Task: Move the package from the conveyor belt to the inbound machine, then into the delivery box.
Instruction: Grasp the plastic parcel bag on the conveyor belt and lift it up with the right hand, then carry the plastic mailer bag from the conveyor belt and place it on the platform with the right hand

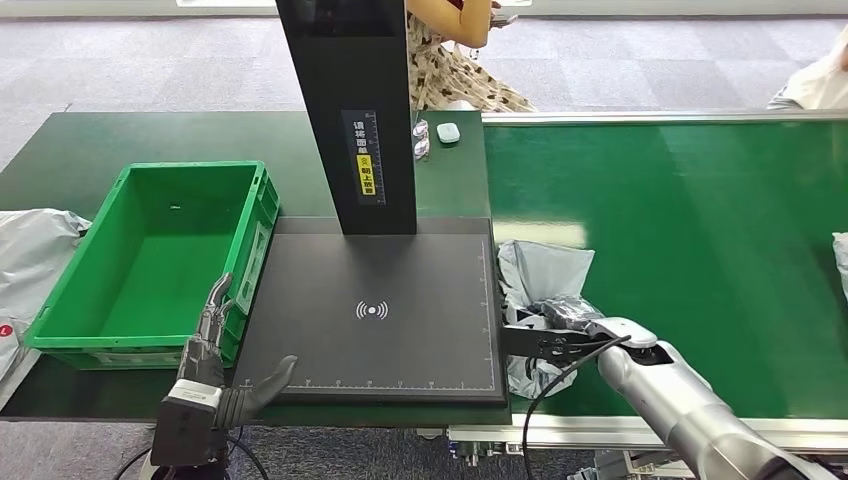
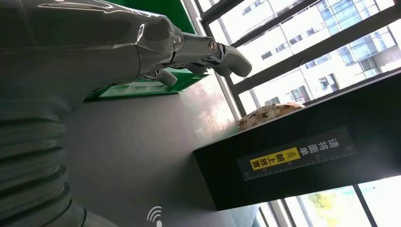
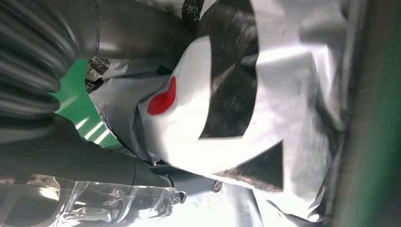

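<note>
A crumpled grey package (image 1: 540,285) lies at the left end of the green conveyor belt (image 1: 690,250), right beside the black inbound machine platform (image 1: 370,320). My right hand (image 1: 562,325) grips the package from its near side; up close the thumb and fingers (image 3: 94,163) close around the white, black and red wrapping (image 3: 227,94). The green delivery box (image 1: 150,260) stands left of the platform and holds nothing. My left hand (image 1: 215,355) hovers by the box's front right corner with fingers spread and nothing in it, also seen as the hand (image 2: 142,42).
The machine's black column (image 1: 350,110) rises at the back of the platform. Grey bags (image 1: 30,265) lie left of the box. Another package (image 1: 840,262) sits at the belt's right edge. A person (image 1: 450,50) stands behind the table, near a small white device (image 1: 447,132).
</note>
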